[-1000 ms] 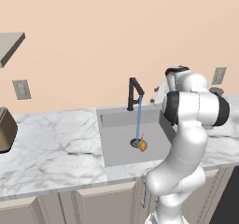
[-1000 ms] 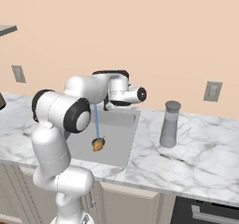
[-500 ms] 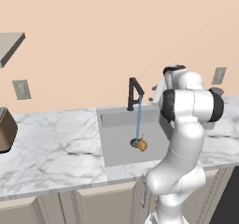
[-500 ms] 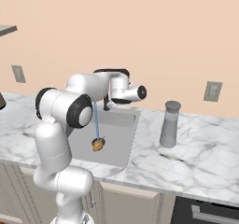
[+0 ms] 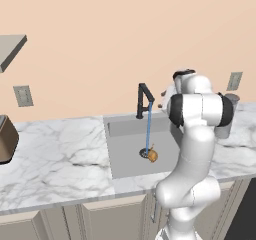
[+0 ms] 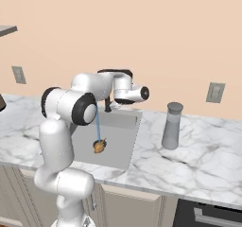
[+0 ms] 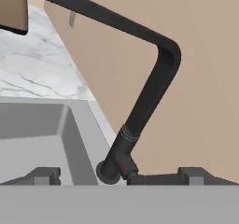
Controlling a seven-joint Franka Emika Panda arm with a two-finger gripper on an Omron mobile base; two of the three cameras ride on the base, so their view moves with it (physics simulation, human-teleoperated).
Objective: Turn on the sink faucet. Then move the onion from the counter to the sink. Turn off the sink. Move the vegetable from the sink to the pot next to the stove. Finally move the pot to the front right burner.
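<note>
Water on, onion (image 5: 152,156) in sink (image 5: 120,156) – gripper (image 7: 119,175) jaws spread at faucet (image 7: 140,101) base, frame bottom – risk: sweep misses the lever, water keeps running

Onion (image 5: 152,155) in sink under running faucet (image 5: 144,99)

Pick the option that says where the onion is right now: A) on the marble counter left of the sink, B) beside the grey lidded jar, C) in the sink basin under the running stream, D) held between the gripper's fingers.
C: the onion lies on the floor of the sink basin, at the foot of the blue water stream falling from the sink faucet.
</note>
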